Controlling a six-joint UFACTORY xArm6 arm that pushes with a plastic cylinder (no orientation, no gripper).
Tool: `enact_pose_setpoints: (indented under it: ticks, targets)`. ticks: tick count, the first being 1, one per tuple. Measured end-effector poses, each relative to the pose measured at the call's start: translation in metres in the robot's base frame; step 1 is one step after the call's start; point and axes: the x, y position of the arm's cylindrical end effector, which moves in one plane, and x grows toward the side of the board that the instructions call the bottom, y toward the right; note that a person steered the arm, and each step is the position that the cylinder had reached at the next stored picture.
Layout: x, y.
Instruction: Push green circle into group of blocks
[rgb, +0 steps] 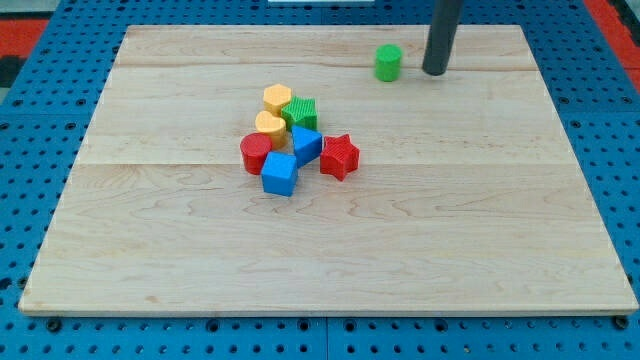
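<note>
The wooden counter (330, 260) fills most of the view, a pale board lying on a blue perforated base (620, 150). The arm carries no end effector with jaws, so there is nothing to stand apart or together: it ends in a dark rod that comes down from the view's top, and my tip (435, 73) rests on the counter near its top edge, right of centre.

A cluster of seven blocks sits left of centre, packed closely so that neighbours touch or nearly touch. At its top is a yellow hexagon (277, 98), with a green star (300, 114) just to its right. Below them lies a yellow heart (269, 125). A red cylinder (256, 153) sits at the cluster's left, a blue block (306, 145) in the middle, a blue cube (280, 174) at the bottom and a red star (339, 156) at the right.

The green circle (388, 62) stands apart from that cluster, toward the view's top right of it. It is just to the left of my tip, with a narrow strip of wood showing between them.
</note>
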Motion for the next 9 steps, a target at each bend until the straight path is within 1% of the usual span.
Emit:
enact_pose_setpoints:
  ticks: [1,2,3,4,5,6,7,8,9]
  targets:
    - [-0.024,0.023]
    - [-0.036,-0.084]
    - [-0.033,-0.103]
    - [0.004,-0.115]
    - [0.031,-0.110]
    - [0.015,-0.097]
    - [0.046,-0.111]
    - [0.093,-0.130]
    - [0.107,-0.130]
